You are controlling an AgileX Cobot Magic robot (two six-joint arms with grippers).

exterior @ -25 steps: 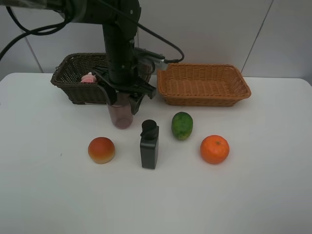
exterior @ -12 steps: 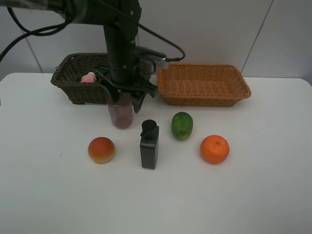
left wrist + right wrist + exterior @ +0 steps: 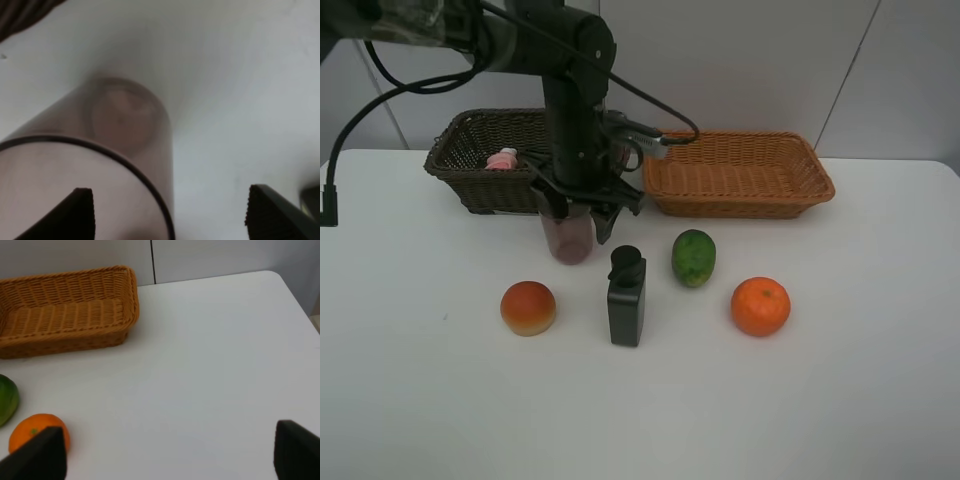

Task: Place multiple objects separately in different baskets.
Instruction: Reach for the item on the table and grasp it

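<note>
My left gripper [image 3: 576, 212] hangs open right over the translucent purplish cup [image 3: 567, 238], which stands upright on the table. In the left wrist view one fingertip [image 3: 80, 212] shows within the cup's [image 3: 115, 135] rim and the other stands outside it, so the left gripper [image 3: 167, 215] straddles the wall without closing. The pink bottle [image 3: 503, 159] lies in the dark brown basket [image 3: 460, 150]. On the table sit the peach-like fruit [image 3: 528, 307], black bottle [image 3: 626, 298], green fruit [image 3: 694, 257] and orange [image 3: 760, 306]. My right gripper [image 3: 165, 455] is open and holds nothing.
The orange-tan basket [image 3: 735, 172] stands at the back right, with nothing showing inside it. The right wrist view shows this basket [image 3: 65, 310], the orange [image 3: 37, 432], the green fruit [image 3: 7, 397] and bare white table [image 3: 215, 380] out to its far corner.
The left arm has shifted slightly right and lower over the cup. The cup and the other objects have not moved.
</note>
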